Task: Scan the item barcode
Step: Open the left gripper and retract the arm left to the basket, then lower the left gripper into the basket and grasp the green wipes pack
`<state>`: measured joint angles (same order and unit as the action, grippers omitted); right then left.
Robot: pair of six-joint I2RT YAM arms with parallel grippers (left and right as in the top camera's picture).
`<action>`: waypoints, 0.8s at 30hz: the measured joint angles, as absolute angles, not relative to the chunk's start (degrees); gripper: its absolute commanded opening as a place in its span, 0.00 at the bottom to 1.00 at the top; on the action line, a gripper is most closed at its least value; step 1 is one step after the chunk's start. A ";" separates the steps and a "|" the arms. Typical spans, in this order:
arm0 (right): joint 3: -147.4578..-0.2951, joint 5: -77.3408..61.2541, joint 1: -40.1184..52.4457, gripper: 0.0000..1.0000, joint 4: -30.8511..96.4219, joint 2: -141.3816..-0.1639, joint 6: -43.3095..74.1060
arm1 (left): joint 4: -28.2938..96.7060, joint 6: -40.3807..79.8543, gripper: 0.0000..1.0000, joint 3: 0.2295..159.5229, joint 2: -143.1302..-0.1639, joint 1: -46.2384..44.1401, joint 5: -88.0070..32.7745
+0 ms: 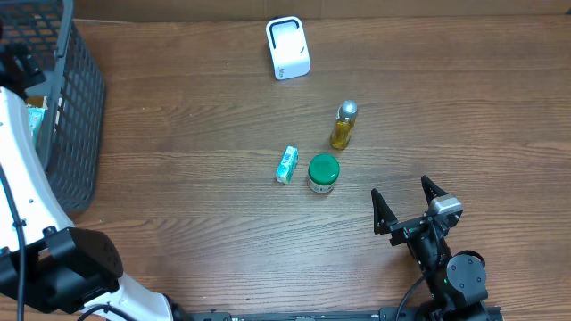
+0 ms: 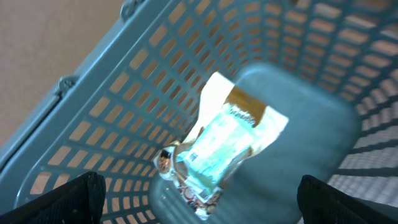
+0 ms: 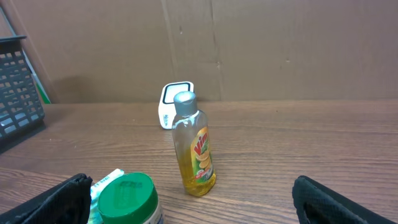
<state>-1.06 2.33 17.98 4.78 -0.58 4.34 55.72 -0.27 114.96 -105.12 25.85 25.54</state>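
Three items stand mid-table: a yellow bottle (image 1: pixel 343 125) with a silver cap, a green-lidded jar (image 1: pixel 323 173) and a small teal box (image 1: pixel 286 164). The white barcode scanner (image 1: pixel 287 47) stands at the back. My right gripper (image 1: pixel 408 203) is open near the front edge and faces the items, with nothing between its fingers. In the right wrist view the bottle (image 3: pixel 196 149) is ahead, and the jar (image 3: pixel 127 199) and box (image 3: pixel 102 186) are lower left. My left gripper (image 2: pixel 199 205) hangs open above the basket and a clear-wrapped packet (image 2: pixel 224 146), not touching it.
A grey mesh basket (image 1: pixel 71 107) stands at the table's left edge, and my left arm reaches over it. The basket's walls (image 2: pixel 124 93) are below the left gripper. A cardboard wall runs behind the scanner (image 3: pixel 171 106).
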 measured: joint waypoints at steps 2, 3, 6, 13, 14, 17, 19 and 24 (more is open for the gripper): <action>-1.06 2.33 17.98 1.00 4.78 -0.58 4.38 | 54.92 -1.26 1.00 113.40 -105.12 28.42 24.51; -1.06 2.31 17.98 1.00 4.80 -0.58 4.38 | 54.74 -1.50 1.00 113.12 -105.12 29.06 24.08; -1.06 2.33 17.98 1.00 4.78 -0.58 4.36 | 53.49 -2.48 1.00 111.37 -105.12 32.95 18.98; -1.06 2.33 17.98 1.00 4.80 -0.58 4.27 | 47.53 -8.58 1.00 104.31 -105.12 37.12 12.29; -1.06 2.33 17.98 1.00 4.80 -0.58 4.29 | 47.24 -9.41 1.00 103.68 -105.12 37.12 11.94; -1.06 2.31 17.98 1.00 4.78 -0.58 4.27 | 46.81 -11.68 1.00 102.45 -105.16 37.12 11.27; -1.06 2.35 17.98 1.00 4.80 -0.58 4.27 | 46.68 -12.95 1.00 102.26 -105.49 37.12 11.07; -1.06 2.33 17.98 1.00 4.80 -0.58 4.25 | 46.61 -15.49 1.00 102.24 -108.38 37.12 10.87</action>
